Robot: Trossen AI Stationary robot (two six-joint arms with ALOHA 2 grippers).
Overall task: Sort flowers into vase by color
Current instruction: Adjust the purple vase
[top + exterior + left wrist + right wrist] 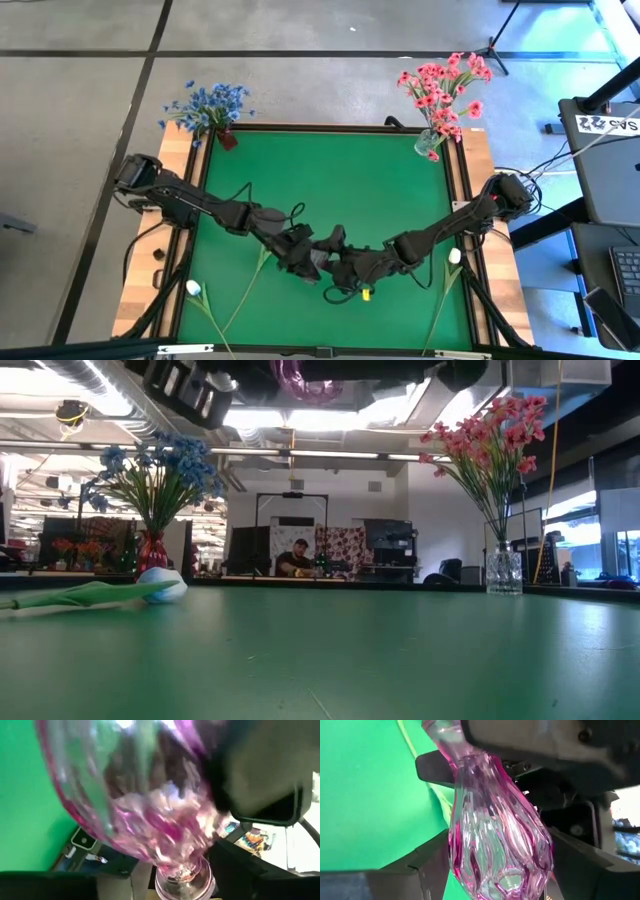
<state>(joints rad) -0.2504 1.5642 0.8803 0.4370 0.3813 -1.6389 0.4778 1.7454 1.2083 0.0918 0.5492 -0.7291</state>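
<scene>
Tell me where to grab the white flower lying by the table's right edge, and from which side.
Take the white flower by its thin green stem, about midway along, coming straight down from above. It lies flat on the green mat, with the stem running from the bud toward the front edge, so the jaws should straddle it crosswise. The rounded bud would likely slip or crush.

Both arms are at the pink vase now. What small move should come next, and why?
Probably the right gripper should close firmly on the pink vase before the left gripper draws away: the vase hangs above the green mat between both, and nothing else supports it.
</scene>
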